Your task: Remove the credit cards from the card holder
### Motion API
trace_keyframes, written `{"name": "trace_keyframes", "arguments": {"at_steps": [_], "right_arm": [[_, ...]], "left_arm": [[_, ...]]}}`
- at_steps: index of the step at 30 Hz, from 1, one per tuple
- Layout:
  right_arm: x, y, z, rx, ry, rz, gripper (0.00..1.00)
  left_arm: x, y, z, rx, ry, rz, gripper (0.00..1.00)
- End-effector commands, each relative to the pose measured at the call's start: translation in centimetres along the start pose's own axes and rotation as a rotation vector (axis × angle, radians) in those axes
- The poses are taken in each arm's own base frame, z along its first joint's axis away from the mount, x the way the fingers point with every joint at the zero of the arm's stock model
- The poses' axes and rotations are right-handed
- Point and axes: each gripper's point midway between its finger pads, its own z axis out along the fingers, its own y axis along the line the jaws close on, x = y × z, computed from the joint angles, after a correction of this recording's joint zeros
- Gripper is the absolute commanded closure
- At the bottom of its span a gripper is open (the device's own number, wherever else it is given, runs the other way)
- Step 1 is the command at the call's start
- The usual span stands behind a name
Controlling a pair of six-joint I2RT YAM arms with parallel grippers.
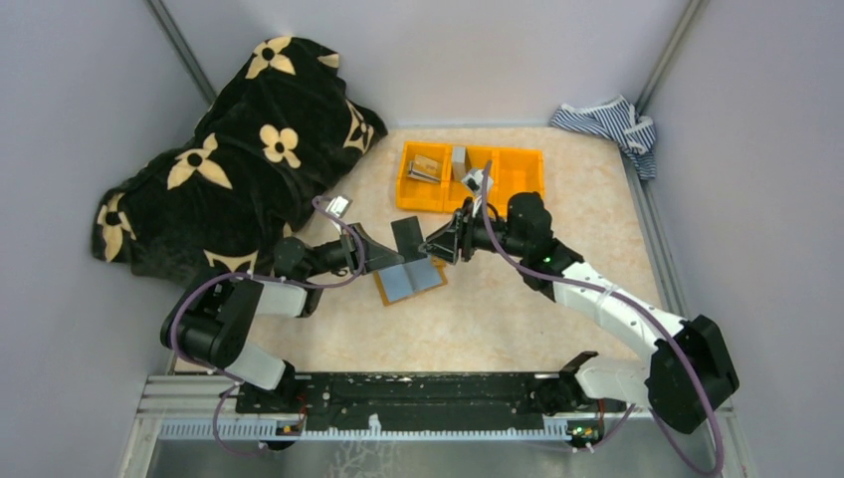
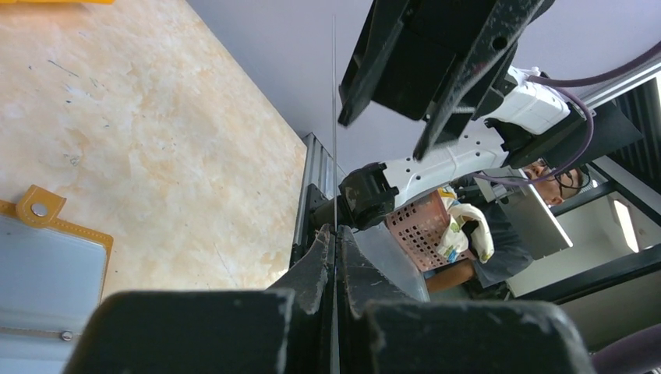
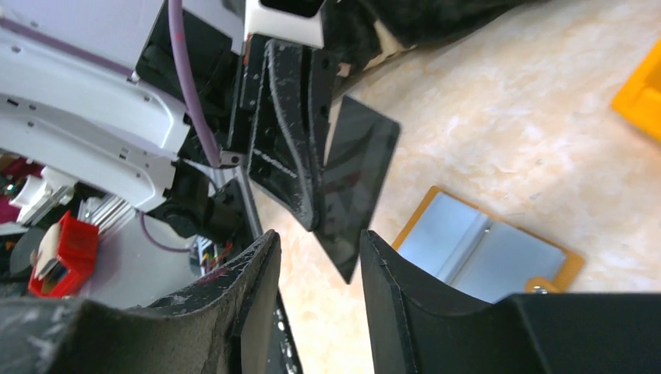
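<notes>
**Card out of the holder, pinched between two arms**

The right gripper (image 3: 318, 261) stood part-way open, its fingers both on the same side of a dark card (image 3: 358, 179) and, as far as its own camera showed, not pressing on it. The left gripper (image 2: 335, 241) was clamped on that card and held it tilted above the table (image 1: 518, 319). Just below lay the card holder (image 1: 408, 282), spread open with its grey-blue inside up.

This looked like a hand-over. To do it well, the right fingers probably needed to slide onto the card's flat faces before closing. The left should let go only once that grip was firm, since a thin, slick card caught by one corner could twist or drop.

The right wrist view gave the card's broad face. The left wrist view reduced the card to a thin edge-on line, but showed the holder's snap tab (image 2: 39, 204). The top view took in the orange bin (image 1: 520, 177) beyond, already holding some items, and the black flowered blanket (image 1: 249, 149).
</notes>
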Motion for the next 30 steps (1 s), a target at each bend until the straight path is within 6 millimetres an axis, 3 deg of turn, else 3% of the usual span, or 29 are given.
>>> {"name": "trace_keyframes", "arguments": {"at_steps": [1, 5, 13, 27, 28, 30], "right_arm": [[-4.1, 0.5, -1.5, 0.011, -0.102, -0.073, 0.58], [-3.7, -0.6, -1.7, 0.034, -0.090, -0.054, 0.60], [-3.5, 0.3, -1.2, -0.047, -0.094, -0.022, 0.60], [-2.6, -0.5, -1.2, -0.022, -0.077, -0.013, 0.60], [-2.7, -0.4, -1.2, -0.022, -0.077, -0.017, 0.61], [-2.7, -0.1, -1.3, -0.037, -0.074, -0.026, 0.78]], "left_arm": [[-1.1, -5.1, 0.1, 0.189, -0.023, 0.270, 1.00], [-1.0, -5.5, 0.1, 0.204, -0.004, 0.276, 1.00], [-0.3, -6.1, 0.6, 0.236, 0.041, 0.287, 1.00], [-0.1, -7.1, 1.5, 0.277, 0.061, 0.302, 1.00], [-0.1, -7.1, 1.5, 0.277, 0.062, 0.299, 1.00], [0.0, -7.0, 1.5, 0.276, 0.065, 0.296, 1.00]]}}
